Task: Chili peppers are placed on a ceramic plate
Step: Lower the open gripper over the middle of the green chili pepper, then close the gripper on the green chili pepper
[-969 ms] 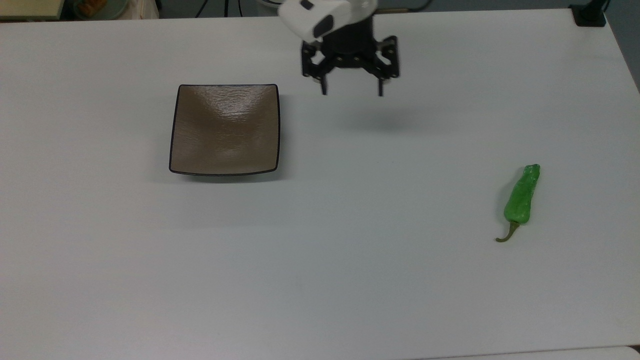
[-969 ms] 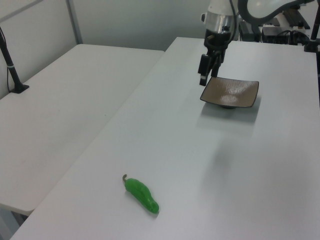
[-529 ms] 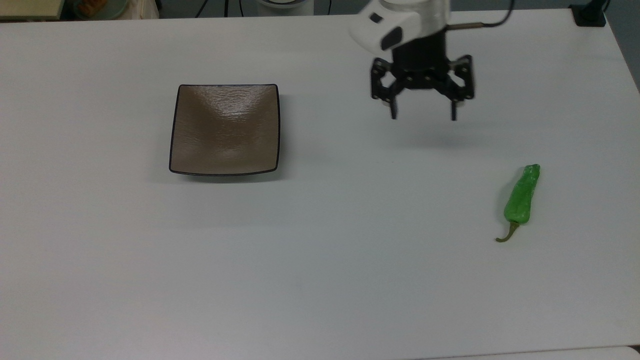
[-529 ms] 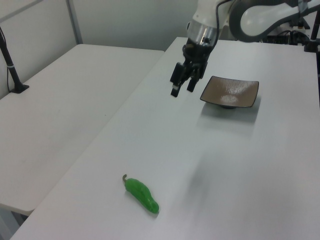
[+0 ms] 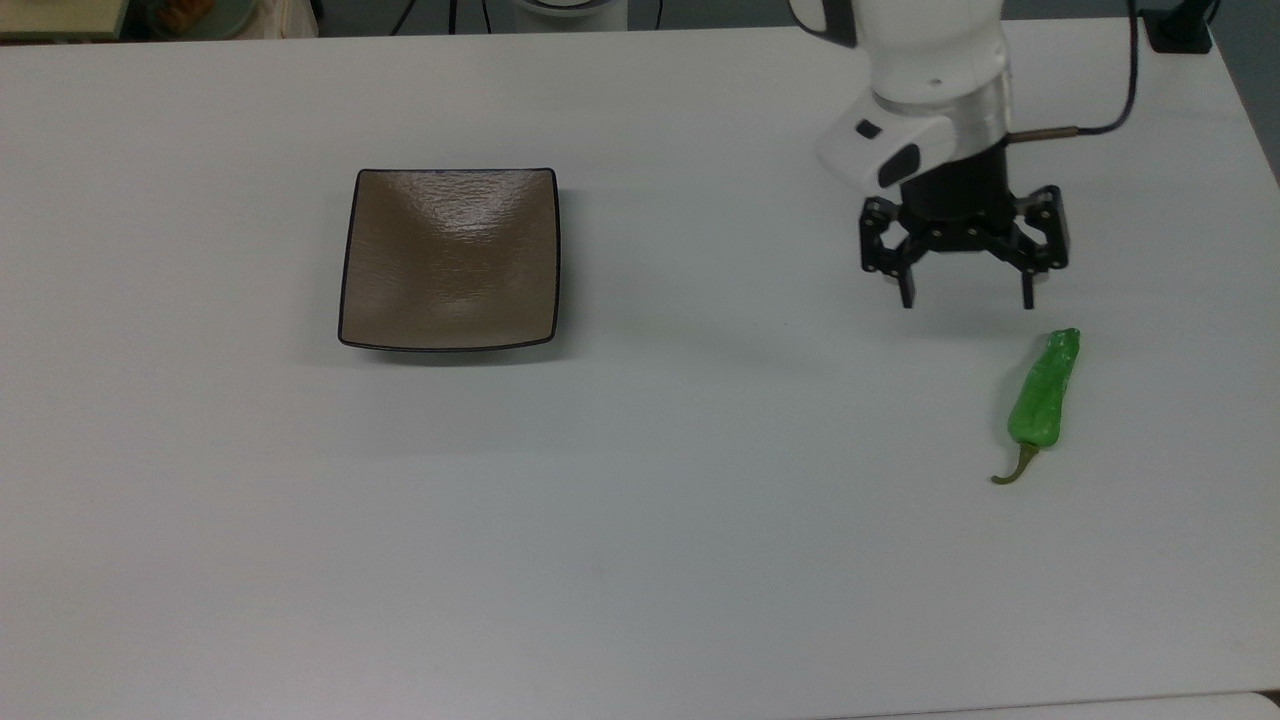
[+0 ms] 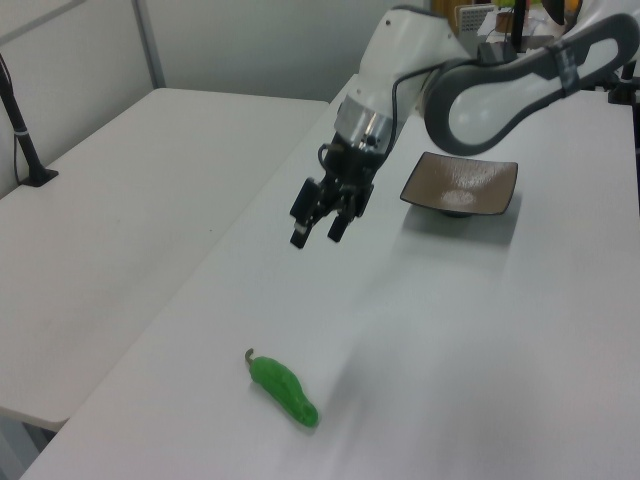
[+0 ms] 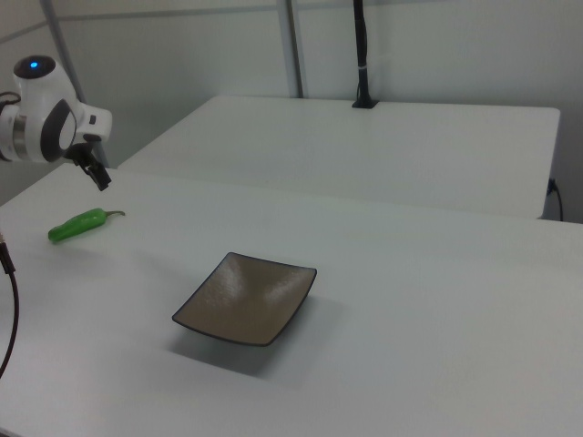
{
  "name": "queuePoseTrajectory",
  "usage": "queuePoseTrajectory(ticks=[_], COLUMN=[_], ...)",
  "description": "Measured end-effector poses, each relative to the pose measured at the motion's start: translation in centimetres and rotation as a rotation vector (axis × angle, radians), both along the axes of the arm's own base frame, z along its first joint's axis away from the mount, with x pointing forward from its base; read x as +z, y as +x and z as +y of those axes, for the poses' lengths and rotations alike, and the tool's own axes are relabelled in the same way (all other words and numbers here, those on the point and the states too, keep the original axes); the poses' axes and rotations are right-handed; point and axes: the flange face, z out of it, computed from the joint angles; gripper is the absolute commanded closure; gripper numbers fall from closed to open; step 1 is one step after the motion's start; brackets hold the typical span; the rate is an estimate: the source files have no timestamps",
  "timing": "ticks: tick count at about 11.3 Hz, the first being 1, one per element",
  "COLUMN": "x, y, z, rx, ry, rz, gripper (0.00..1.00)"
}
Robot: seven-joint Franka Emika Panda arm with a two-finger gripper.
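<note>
Reaching: gripper, fingers spread and empty, upper right of the top view; pepper lower right on the table, plate left of centre; I'd straddle the pepper's mid-body crosswise before pinching.

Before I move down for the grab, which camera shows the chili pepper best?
The top view: the chili pepper lies whole and unblocked, with its stem curling toward the picture's bottom, and the gripper sits just above it in the picture. The left view shows it foreshortened near the bottom edge. The right view shows it small at far left.
</note>
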Motion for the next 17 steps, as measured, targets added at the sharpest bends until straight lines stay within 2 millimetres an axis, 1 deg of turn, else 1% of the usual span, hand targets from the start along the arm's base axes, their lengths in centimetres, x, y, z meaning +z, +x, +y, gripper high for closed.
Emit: queuePoseTrajectory(ticks=[3, 6, 8, 10, 11, 14, 15, 16, 17], x=[-4.5, -8.3, -10.7, -12.9, -13.7, -14.5, -15.1, -15.6, -16.0], y=[0.0, -0.6, -1.1, -1.3, -1.3, -1.0, -1.1, -1.4, -1.6], z=[5.0, 8.3, 9.7, 10.5, 10.8, 11.4, 11.6, 12.0, 12.4], rx=[-0.002, -0.013, -0.011, -0.003, -0.001, 0.001, 0.006, 0.018, 0.027], ry=[0.051, 0.088, 0.082, 0.082, 0.083, 0.085, 0.080, 0.071, 0.069], rz=[0.002, 0.007, 0.014, 0.007, 0.004, 0.003, 0.007, 0.000, -0.014], gripper=[0.00, 0.00, 0.00, 0.00, 0.00, 0.00, 0.00, 0.13, 0.48])
